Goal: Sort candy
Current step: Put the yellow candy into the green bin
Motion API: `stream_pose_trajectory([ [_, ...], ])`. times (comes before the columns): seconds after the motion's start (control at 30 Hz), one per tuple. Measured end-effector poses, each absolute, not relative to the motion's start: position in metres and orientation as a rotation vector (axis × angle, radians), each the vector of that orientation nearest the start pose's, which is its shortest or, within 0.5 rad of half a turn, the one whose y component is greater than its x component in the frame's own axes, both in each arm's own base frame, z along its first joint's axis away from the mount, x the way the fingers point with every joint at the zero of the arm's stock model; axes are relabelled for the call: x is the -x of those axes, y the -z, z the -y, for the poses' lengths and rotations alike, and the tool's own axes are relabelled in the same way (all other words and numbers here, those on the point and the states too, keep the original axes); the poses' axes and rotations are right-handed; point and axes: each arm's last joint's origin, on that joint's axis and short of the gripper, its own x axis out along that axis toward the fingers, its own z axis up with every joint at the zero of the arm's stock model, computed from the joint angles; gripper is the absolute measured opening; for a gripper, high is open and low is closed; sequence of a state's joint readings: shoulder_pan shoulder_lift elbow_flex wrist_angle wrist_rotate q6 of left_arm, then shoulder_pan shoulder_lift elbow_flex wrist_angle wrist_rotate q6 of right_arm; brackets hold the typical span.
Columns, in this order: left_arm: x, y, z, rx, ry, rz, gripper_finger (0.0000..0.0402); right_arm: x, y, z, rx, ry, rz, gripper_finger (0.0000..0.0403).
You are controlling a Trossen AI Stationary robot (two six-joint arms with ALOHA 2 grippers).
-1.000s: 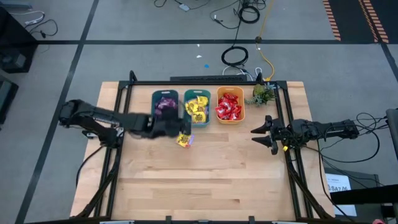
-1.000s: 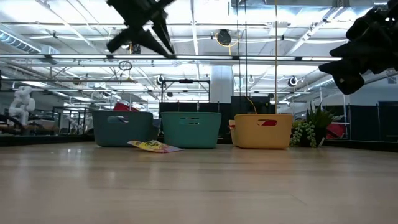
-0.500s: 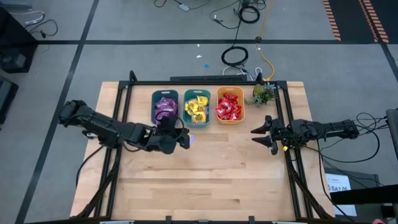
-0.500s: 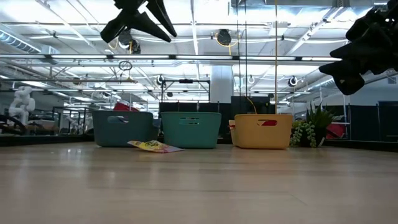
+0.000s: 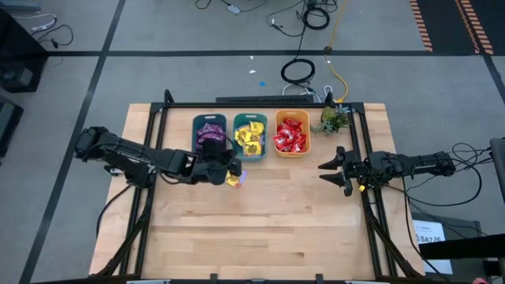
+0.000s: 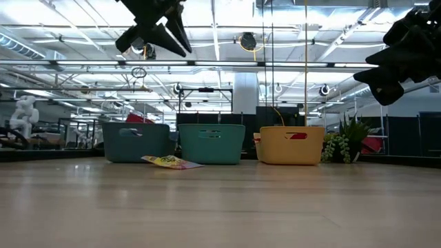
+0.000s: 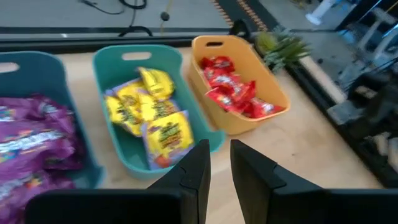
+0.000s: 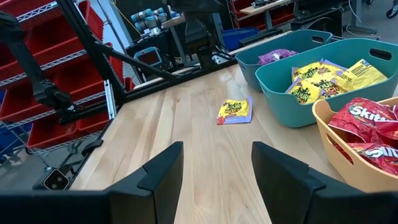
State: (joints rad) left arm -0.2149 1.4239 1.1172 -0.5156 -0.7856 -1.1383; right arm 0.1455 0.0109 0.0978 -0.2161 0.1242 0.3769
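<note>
One loose candy packet [image 5: 233, 179], yellow with a purple edge, lies flat on the table in front of the bins [image 6: 169, 162] [image 8: 234, 111]. Purple candy fills the left teal bin [image 5: 210, 136], yellow candy the middle teal bin [image 5: 249, 137] [image 7: 149, 106], and red candy the orange bin [image 5: 292, 132] [image 7: 233, 93]. My left gripper [image 5: 233, 168] [image 7: 219, 163] hangs high above the table [image 6: 155, 38], just over the loose packet, with its fingers a narrow gap apart and nothing between them. My right gripper [image 5: 324, 171] [image 8: 217, 155] waits open at the table's right edge.
A small green plant [image 5: 331, 118] stands right of the orange bin. A black frame [image 5: 260, 103] runs along the far edge and both sides of the table. Bare wood [image 5: 260, 229] stretches from the bins to the near edge.
My left gripper has stayed above the loose packet, and its wrist has rolled. It stays high. The packet has kept its place.
</note>
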Motion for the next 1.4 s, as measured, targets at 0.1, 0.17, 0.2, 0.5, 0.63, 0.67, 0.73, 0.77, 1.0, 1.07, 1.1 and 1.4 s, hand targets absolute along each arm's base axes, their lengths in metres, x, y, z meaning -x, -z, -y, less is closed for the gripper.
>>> stream_pose_trajectory([
  [0.1,-0.288,-0.281,0.038,0.639,-0.884,-0.359,0.0073,-0.090,-0.175,-0.010,-0.359,0.003,-0.130,0.0183],
  [0.17,-0.285,-0.281,0.035,0.628,-0.897,-0.383,0.0075,-0.090,-0.175,-0.010,-0.359,0.003,-0.130,0.0183],
  [0.2,-0.284,-0.281,0.034,0.625,-0.902,-0.392,0.0078,-0.090,-0.175,-0.010,-0.359,0.003,-0.130,0.0183],
  [0.5,-0.281,-0.280,0.027,0.630,-0.890,-0.456,0.0142,-0.090,-0.175,-0.010,-0.359,0.003,-0.130,0.0183],
  [0.63,-0.283,-0.281,0.029,0.658,-0.856,-0.467,0.0145,-0.090,-0.175,-0.010,-0.359,0.003,-0.130,0.0183],
  [0.67,-0.283,-0.281,0.029,0.660,-0.854,-0.462,0.0145,-0.090,-0.175,-0.010,-0.359,0.003,-0.130,0.0183],
  [0.73,-0.283,-0.281,0.029,0.662,-0.855,-0.460,0.0145,-0.090,-0.175,-0.010,-0.359,0.004,-0.129,0.0183],
  [0.77,-0.284,-0.280,0.029,0.663,-0.854,-0.460,0.0145,-0.090,-0.175,-0.010,-0.359,0.004,-0.130,0.0183],
  [1.0,-0.309,-0.263,0.044,0.657,-0.837,-0.382,0.0145,-0.090,-0.175,-0.010,-0.361,0.004,-0.130,0.0183],
  [1.07,-0.317,-0.252,0.052,0.633,-0.837,-0.383,0.0145,-0.090,-0.175,-0.010,-0.362,0.004,-0.131,0.0183],
  [1.1,-0.320,-0.245,0.056,0.616,-0.840,-0.397,0.0145,-0.090,-0.175,-0.010,-0.364,0.004,-0.131,0.0183],
  [1.4,-0.338,-0.184,0.082,0.454,-0.872,-0.518,0.0145,-0.090,-0.174,-0.010,-0.385,0.002,-0.138,0.0183],
])
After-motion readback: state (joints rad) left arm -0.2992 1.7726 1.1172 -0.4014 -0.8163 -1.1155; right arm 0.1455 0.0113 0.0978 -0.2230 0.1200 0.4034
